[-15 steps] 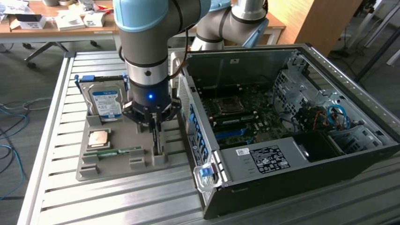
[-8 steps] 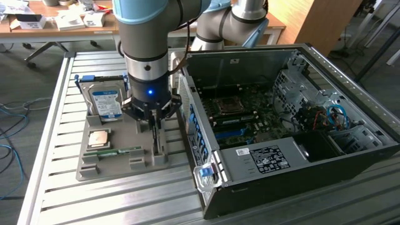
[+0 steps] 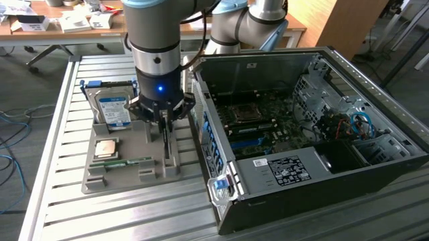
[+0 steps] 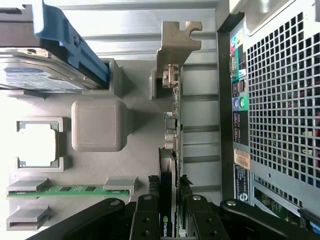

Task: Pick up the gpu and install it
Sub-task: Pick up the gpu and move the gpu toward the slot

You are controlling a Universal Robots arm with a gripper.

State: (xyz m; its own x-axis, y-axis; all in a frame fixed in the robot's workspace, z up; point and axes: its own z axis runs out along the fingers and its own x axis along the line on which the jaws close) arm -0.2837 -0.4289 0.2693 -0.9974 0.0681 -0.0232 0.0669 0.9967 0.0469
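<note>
The gpu (image 3: pixel 166 148) stands on its long edge in a slot of the grey parts holder (image 3: pixel 137 176), beside the open computer case (image 3: pixel 302 135). My gripper (image 3: pixel 164 126) comes straight down over it. In the wrist view the gpu (image 4: pixel 173 125) runs away from me as a thin card, ending in a silvery bracket (image 4: pixel 176 45). The gripper (image 4: pixel 169 222) has a black finger (image 4: pixel 147 220) pressed against each face of the card, so it is shut on it. The card still sits in the holder (image 4: pixel 142 165).
The holder also carries a blue-labelled hard drive (image 3: pixel 112 108), a square processor (image 3: pixel 107 148) and a green memory stick (image 3: pixel 122 162). The case's perforated rear wall (image 4: pixel 285 100) stands close beside the card. Inside the case lies the motherboard (image 3: pixel 258 125). All rests on a slatted metal table (image 3: pixel 120 216).
</note>
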